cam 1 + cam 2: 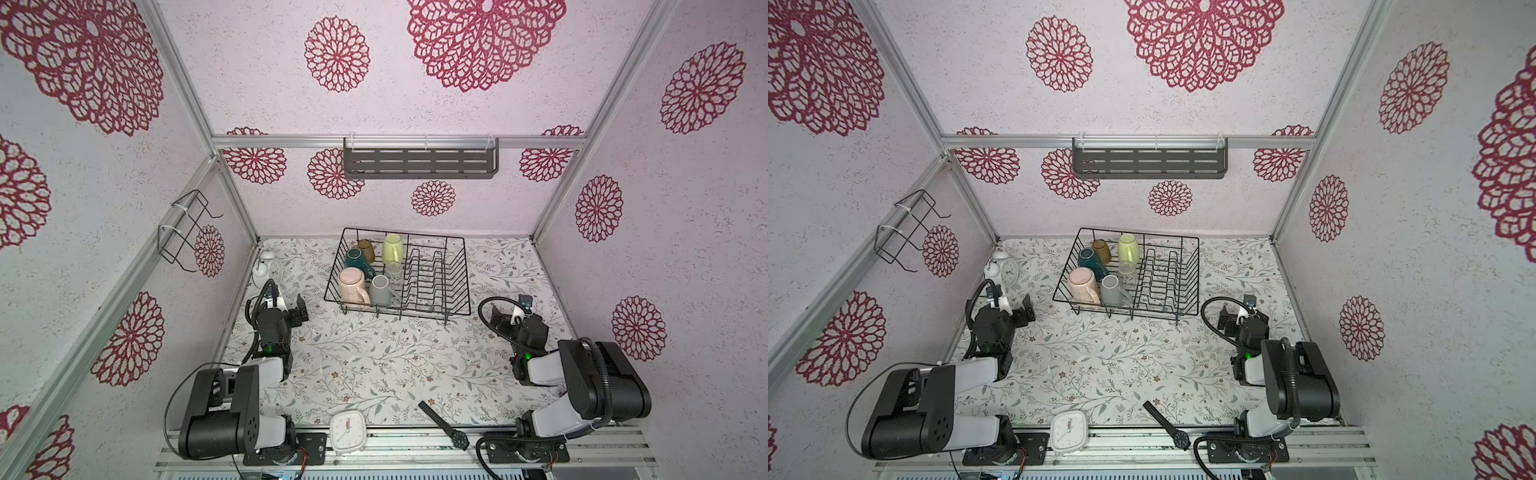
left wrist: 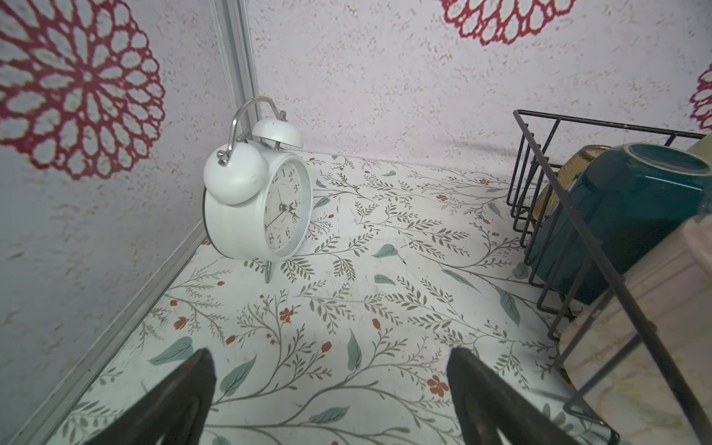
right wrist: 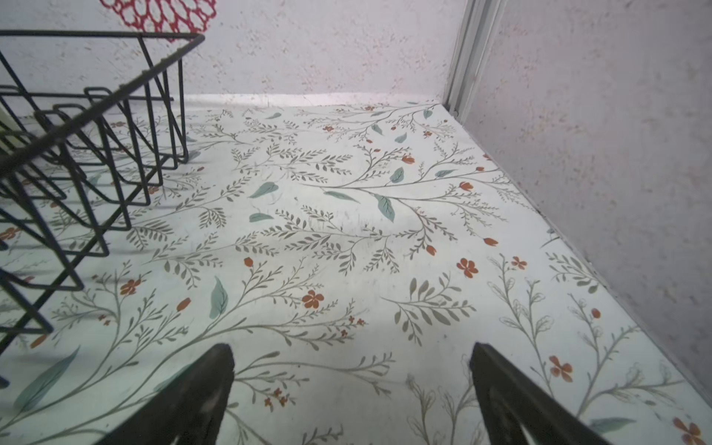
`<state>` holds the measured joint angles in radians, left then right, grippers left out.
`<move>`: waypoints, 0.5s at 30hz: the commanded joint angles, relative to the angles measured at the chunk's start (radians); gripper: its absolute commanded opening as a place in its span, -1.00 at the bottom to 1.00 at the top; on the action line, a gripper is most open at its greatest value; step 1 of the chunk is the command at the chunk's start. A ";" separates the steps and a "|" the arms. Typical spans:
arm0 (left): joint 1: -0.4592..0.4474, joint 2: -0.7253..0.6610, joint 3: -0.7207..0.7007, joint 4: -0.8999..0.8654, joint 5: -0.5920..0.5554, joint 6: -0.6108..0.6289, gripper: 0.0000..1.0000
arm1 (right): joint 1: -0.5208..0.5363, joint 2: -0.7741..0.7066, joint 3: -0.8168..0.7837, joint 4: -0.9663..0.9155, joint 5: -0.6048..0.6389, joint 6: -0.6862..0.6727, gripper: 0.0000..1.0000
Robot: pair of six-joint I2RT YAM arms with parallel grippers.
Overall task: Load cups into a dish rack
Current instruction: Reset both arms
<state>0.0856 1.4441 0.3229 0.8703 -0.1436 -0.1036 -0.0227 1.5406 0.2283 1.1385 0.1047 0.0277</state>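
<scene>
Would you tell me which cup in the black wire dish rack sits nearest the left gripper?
The pink mug, in the dish rack corner closest to the left gripper; the others sit farther.

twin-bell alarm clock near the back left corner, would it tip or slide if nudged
Likely tips: the twin-bell alarm clock stands upright on thin pin legs, with bells and handle on top. Its round body could probably roll once down. Smooth shell may slip.

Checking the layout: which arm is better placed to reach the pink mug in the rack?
Left: the left tool, open, sits beside the rack end holding the pink mug; the right tool is past the prong end.
</scene>
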 commanded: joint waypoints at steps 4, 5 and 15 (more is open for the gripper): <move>0.008 0.087 0.020 0.129 0.011 0.021 0.95 | 0.015 -0.012 0.018 0.066 0.055 0.014 0.98; 0.009 0.094 0.037 0.106 0.011 0.031 0.95 | 0.019 -0.009 0.022 0.063 0.059 0.012 0.98; 0.012 0.105 0.093 0.016 -0.041 0.006 0.95 | 0.027 -0.010 0.026 0.052 0.073 0.006 0.98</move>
<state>0.0883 1.5513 0.3912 0.9184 -0.1482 -0.0982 0.0002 1.5406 0.2317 1.1522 0.1574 0.0273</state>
